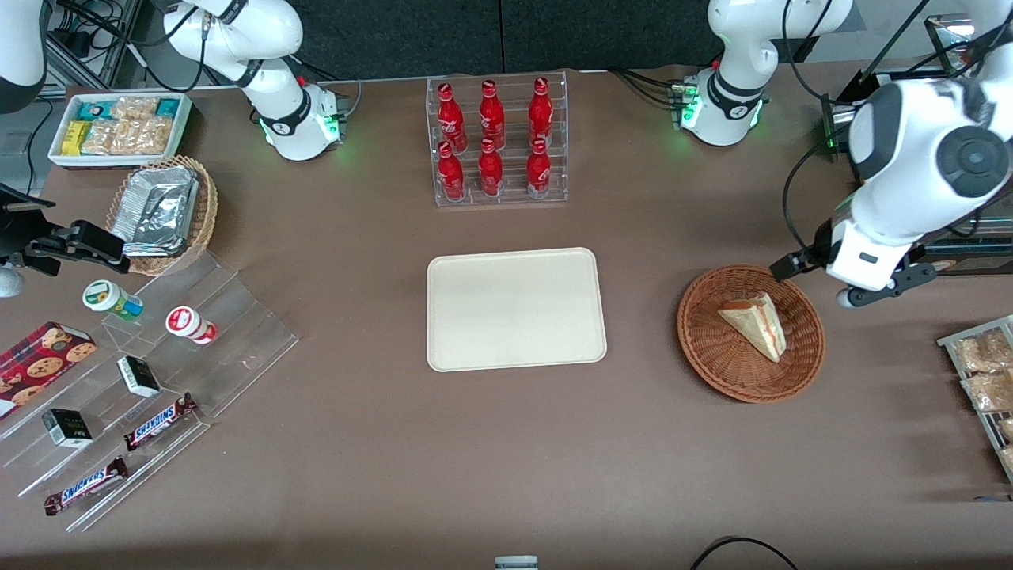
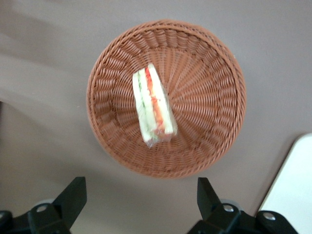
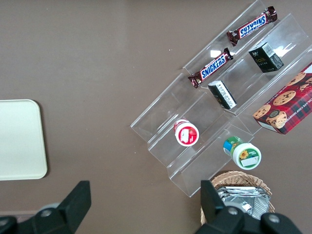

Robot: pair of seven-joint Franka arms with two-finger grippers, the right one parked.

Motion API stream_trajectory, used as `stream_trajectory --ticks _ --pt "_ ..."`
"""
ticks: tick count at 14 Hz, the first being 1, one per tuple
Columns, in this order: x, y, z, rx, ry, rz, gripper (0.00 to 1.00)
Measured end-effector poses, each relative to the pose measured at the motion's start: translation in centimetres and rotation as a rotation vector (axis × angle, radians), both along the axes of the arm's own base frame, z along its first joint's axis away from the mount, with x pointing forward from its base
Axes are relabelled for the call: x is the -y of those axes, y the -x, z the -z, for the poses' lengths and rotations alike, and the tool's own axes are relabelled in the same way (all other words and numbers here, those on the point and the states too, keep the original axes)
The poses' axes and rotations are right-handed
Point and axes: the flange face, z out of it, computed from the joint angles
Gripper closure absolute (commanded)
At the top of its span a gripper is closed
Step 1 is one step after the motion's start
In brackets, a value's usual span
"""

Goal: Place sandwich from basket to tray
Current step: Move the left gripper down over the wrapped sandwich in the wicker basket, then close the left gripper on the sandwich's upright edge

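The sandwich [image 1: 756, 323] [image 2: 153, 108], a pale wedge with a red and green cut edge, lies in the round reddish-brown basket [image 1: 712, 348] [image 2: 209, 78]. My left gripper [image 1: 839, 277] [image 2: 141, 181] hangs above the table just outside the basket's rim, toward the working arm's end. It is open with nothing between its black fingers [image 2: 73, 195]. The cream tray [image 1: 516, 309] [image 2: 292, 185] [image 3: 22, 139] lies bare at the table's middle, beside the basket.
A clear rack of red bottles [image 1: 497, 141] stands farther from the front camera than the tray. Foil trays in a tan basket [image 1: 162, 210], a white snack bin [image 1: 119, 127] and acrylic steps with snacks [image 1: 150, 372] lie toward the parked arm's end. Packets [image 1: 985, 372] sit near the basket.
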Motion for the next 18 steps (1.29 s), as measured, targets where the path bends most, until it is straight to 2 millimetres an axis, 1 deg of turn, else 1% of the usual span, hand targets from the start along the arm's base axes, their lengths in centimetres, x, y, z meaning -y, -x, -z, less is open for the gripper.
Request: stream_trajectory --ticks 2,4,9,11,14,15,16,17,18 --pt "0.0 0.3 2.6 0.031 0.001 -0.089 0.0" --pt "0.0 0.1 4.8 0.048 0.004 -0.161 0.0" --pt "-0.2 -0.1 10.1 0.05 0.01 -0.226 0.0" --pt "-0.2 -0.3 11.9 0.055 0.014 -0.235 0.0" --pt "-0.4 -0.7 14.0 0.072 0.021 -0.257 0.0" --pt "-0.4 -0.8 14.8 0.076 0.023 -0.268 0.03" --pt "-0.4 -0.9 15.5 0.076 0.024 -0.275 0.26" --pt "-0.4 -0.9 16.1 0.074 0.025 -0.279 0.55" --pt "-0.4 -0.9 16.5 0.071 0.025 -0.285 0.8"
